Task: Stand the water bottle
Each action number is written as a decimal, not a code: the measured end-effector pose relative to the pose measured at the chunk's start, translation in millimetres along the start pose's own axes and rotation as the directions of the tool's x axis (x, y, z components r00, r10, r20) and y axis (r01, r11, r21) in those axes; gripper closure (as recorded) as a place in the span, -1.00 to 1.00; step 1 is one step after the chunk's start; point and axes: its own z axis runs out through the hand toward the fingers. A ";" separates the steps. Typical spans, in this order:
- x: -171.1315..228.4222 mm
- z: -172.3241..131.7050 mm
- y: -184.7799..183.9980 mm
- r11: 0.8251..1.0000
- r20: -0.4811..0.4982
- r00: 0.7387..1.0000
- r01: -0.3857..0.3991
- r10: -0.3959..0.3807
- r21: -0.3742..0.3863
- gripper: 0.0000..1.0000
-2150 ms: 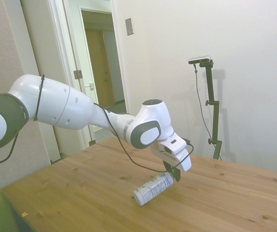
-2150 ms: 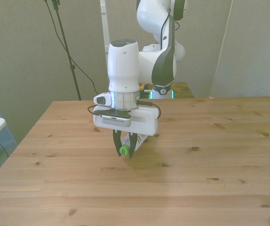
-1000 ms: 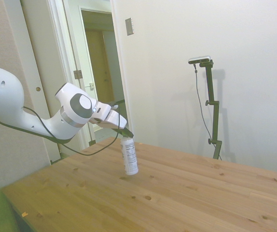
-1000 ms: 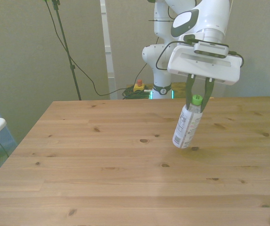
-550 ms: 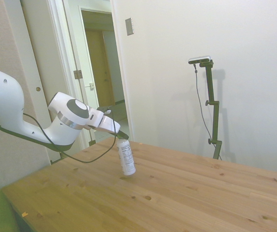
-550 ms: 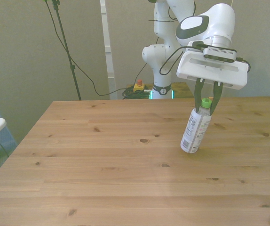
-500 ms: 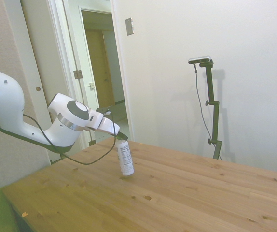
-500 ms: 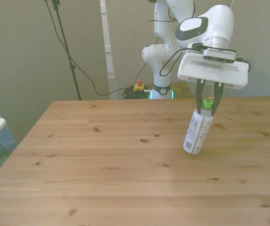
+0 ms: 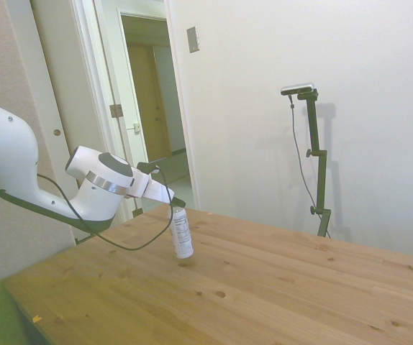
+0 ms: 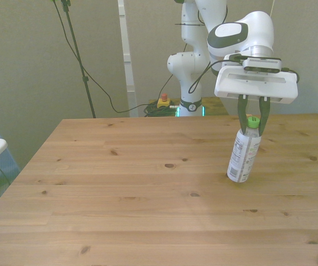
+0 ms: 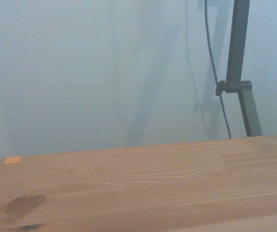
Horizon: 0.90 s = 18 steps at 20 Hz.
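The water bottle (image 10: 243, 156) is a slim plastic bottle with a green cap and a white printed label. It hangs nearly upright, leaning a little, with its base at or just above the wooden table (image 10: 120, 194) on the front view's right. My gripper (image 10: 252, 125) is shut on its neck just under the cap, fingers slanting well forward as well as down. In the side view the water bottle (image 9: 182, 234) sits near the table's far left corner under the gripper (image 9: 175, 208). The wrist view shows only table and wall; the bottle is out of it.
The table's edge on the front view's right lies a short way from the bottle. The robot base (image 10: 188, 72) stands behind the far edge. A small orange mark (image 9: 37, 318) sits near the table's near corner. An open doorway (image 9: 149, 100) is behind the arm.
The bottle lay on its side with the gripper at its cap. It has since been lifted, turned upright, carried toward the front view's right and lowered close to the table.
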 end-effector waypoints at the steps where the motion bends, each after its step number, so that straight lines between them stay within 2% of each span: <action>1: -2.0 1.7 1.3 1.000 0.000 1.000 -0.004 0.004 0.001 1.00; 8: -10.3 9.2 8.5 1.000 -0.005 1.000 -0.016 0.016 0.002 1.00; 9: -9.9 9.4 9.0 1.000 -0.007 1.000 -0.022 0.022 0.002 -1.00; 18: -6.9 11.6 12.5 0.999 -0.012 0.999 -0.034 0.034 -0.006 -1.00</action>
